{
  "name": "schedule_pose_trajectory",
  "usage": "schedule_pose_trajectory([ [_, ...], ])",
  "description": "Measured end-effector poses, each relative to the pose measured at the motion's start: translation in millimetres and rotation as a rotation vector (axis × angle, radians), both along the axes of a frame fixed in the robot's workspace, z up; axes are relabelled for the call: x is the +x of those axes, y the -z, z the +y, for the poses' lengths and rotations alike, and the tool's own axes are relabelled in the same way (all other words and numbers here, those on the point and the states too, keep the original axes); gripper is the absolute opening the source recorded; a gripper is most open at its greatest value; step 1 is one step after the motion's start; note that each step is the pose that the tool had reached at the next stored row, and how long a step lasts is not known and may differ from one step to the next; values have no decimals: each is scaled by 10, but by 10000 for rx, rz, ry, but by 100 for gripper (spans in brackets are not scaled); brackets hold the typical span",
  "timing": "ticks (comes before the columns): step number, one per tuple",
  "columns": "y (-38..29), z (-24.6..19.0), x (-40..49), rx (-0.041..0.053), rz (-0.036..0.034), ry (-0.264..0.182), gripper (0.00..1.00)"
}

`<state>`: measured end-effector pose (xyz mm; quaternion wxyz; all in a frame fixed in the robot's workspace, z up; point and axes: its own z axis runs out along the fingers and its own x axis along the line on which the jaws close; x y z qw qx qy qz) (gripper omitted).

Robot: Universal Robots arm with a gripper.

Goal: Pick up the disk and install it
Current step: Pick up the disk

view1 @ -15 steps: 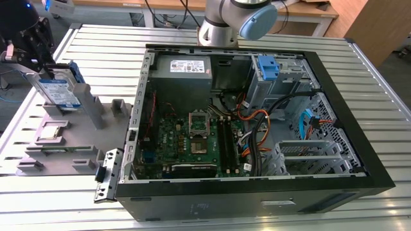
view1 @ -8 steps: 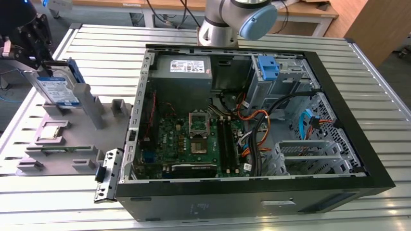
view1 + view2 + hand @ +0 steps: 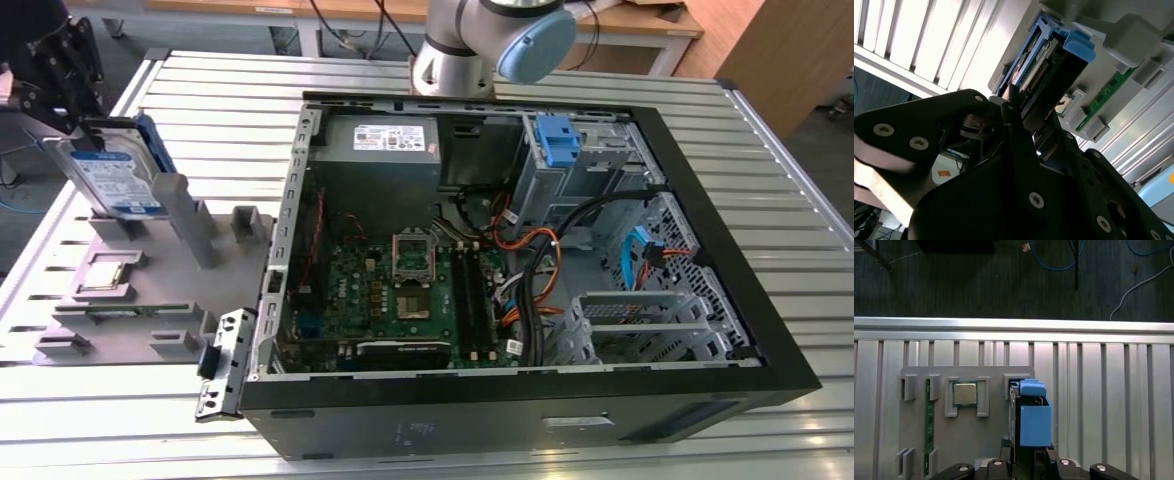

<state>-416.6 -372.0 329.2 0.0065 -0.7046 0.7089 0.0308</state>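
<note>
In the exterior view, the disk [image 3: 118,175] stands on edge in a grey holder [image 3: 187,230] at the upper left of the frame. Its long axis is roughly upright, and it is well apart from the open computer case [image 3: 747,330] at centre. The black gripper [image 3: 74,120] sits at the disk's upper end. In the first wrist view, the disk [image 3: 1034,420] reaches edge-on straight out from the gripper [image 3: 1026,455]. The gripper is pinching it.

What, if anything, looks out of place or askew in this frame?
Nothing is spilled or visibly damaged. The disk stands upright in its gray holder. One oddity: a metal bracket sticks out, tilted, from the open computer case, at its corner on the exterior view's left.
</note>
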Motion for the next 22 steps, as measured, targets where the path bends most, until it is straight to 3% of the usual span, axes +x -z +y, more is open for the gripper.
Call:
schedule_pose_trajectory([
  [12, -198, 0, 0, 0, 0, 0, 35],
  [22, -201, 0, 0, 0, 0, 4, 35],
])
